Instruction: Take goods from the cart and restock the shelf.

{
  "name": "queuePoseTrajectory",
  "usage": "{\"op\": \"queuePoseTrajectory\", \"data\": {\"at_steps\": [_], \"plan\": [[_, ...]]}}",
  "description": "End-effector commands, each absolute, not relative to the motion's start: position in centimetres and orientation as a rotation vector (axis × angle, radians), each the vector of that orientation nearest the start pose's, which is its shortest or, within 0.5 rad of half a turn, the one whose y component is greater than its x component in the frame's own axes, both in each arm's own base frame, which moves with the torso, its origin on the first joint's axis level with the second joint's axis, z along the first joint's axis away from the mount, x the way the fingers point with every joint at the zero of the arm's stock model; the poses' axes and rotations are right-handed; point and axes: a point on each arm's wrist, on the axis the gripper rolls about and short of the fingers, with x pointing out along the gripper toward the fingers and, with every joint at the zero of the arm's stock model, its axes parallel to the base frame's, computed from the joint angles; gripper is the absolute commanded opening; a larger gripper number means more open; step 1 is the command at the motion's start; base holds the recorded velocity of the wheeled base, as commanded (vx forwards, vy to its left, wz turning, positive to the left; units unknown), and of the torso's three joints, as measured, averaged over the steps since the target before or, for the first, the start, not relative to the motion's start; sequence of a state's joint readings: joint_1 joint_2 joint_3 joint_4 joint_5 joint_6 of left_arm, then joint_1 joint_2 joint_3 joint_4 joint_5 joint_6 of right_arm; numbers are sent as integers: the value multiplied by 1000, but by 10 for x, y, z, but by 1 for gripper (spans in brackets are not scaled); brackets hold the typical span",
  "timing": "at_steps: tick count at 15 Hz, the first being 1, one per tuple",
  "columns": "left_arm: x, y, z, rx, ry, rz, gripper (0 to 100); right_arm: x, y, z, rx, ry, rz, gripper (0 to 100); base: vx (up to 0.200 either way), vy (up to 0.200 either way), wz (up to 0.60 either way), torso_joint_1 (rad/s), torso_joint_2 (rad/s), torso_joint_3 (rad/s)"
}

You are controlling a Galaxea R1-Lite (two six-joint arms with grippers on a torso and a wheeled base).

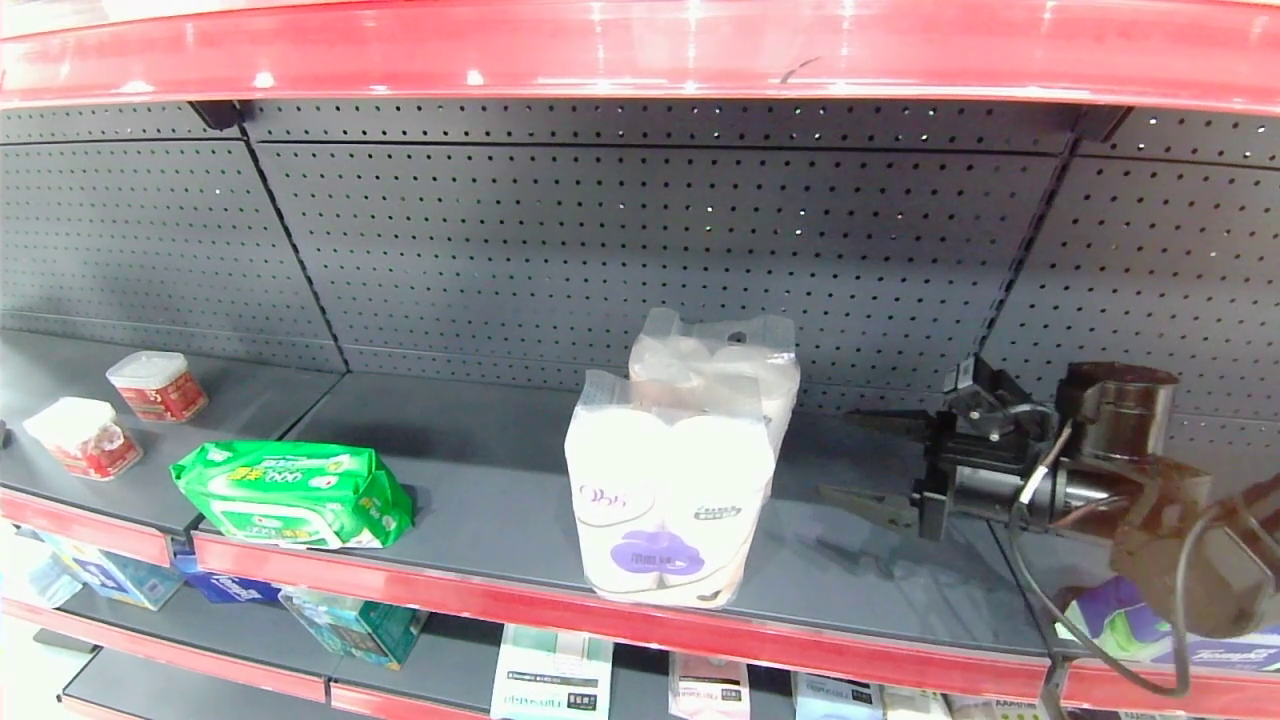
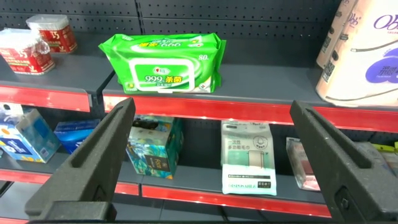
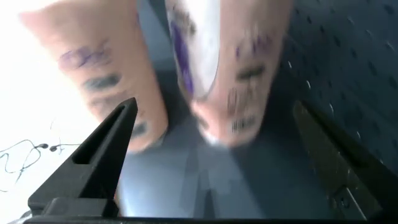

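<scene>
shelf (image 1: pixel 480 450) — wipes pack (image 1: pixel 295 495) left | roll pack (image 1: pixel 670 480) middle, front edge | right gripper (image 1: pixel 838 455) right of it

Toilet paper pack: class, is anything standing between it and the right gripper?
Nothing visible does. The right gripper, open, sits beside the toilet paper pack over the bare grey shelf, fingertips aimed at the pack with only a gap between.
</scene>
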State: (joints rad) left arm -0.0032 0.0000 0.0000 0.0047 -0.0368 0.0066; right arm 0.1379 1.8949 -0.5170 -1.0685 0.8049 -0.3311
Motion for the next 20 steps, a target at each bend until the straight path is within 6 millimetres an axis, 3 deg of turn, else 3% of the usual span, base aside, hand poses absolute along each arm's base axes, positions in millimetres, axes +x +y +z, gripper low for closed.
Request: {"op": "queuePoseTrajectory", "data": {"at_steps": [1, 4, 5, 8, 13, 20], "plan": [[-23, -1, 75, 6, 4, -40, 100, 258, 39, 115, -187, 129, 919, 100, 0, 0, 0, 0, 0, 0], [-23, -1, 75, 8, 4, -40, 100, 239, 32, 124, -163, 127, 868, 100, 0, 0, 0, 0, 0, 0], [-23, -1, 75, 8, 4, -40, 100, 215, 27, 127, -147, 146, 788, 100, 0, 0, 0, 0, 0, 0], [-23, -1, 75, 6, 4, -40, 100, 171, 24, 130, -87, 178, 676, 100, 0, 0, 0, 0, 0, 0], [-23, -1, 75, 8, 4, -40, 100, 120, 16, 140, -104, 219, 458, 100, 0, 0, 0, 0, 0, 0], [-23, -1, 75, 6, 4, -40, 100, 33, 3, 117, -138, 137, 145, 100, 0, 0, 0, 0, 0, 0]]}}
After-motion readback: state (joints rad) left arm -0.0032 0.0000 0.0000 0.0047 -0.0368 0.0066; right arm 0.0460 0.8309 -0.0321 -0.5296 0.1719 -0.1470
